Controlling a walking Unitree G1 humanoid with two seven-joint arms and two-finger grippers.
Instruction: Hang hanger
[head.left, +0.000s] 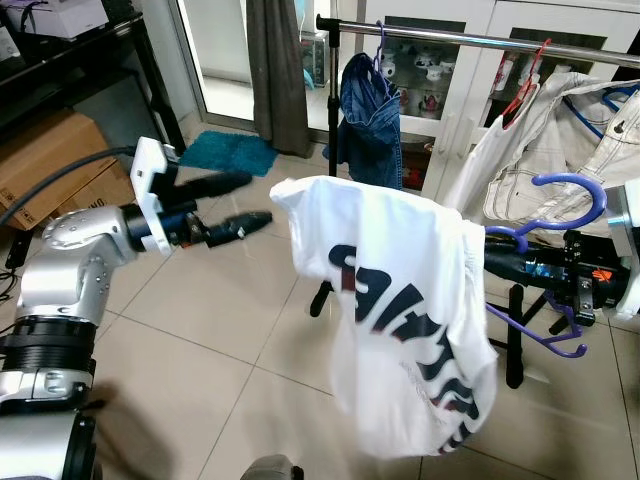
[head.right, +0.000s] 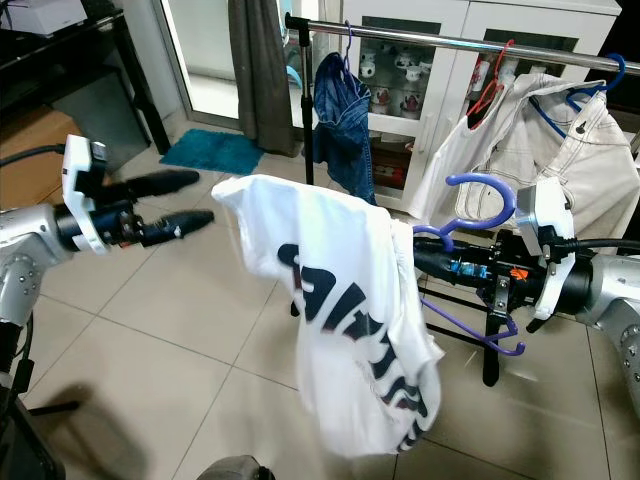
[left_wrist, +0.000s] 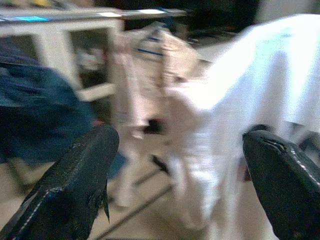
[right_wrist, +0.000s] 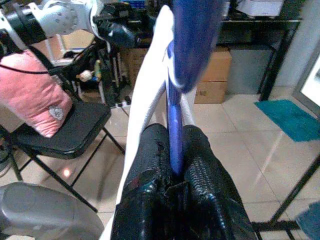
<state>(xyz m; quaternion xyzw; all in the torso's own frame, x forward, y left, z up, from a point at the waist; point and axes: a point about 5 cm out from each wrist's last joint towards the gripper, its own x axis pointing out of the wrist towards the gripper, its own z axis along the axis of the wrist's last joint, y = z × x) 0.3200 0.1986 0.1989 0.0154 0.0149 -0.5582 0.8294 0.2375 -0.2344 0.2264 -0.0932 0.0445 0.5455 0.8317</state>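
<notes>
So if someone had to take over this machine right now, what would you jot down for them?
Right claw: shut on the purple hanger, white T-shirt draped over it, held out in front, below the rail.
Left claw: open, empty, beside the shirt's shoulder, not touching.
Clothes rail: already carries a denim garment and a cream jacket.
Done: shirt is partly on the hanger.
Left: get the shirt onto the bare hanger arm too, lift the hook onto the rail, probably in the gap between those two garments, then let go.

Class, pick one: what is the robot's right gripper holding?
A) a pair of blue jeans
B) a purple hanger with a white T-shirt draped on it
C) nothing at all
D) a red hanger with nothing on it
B: the right gripper is shut on the purple hanger, from which the white T-shirt hangs.
</notes>
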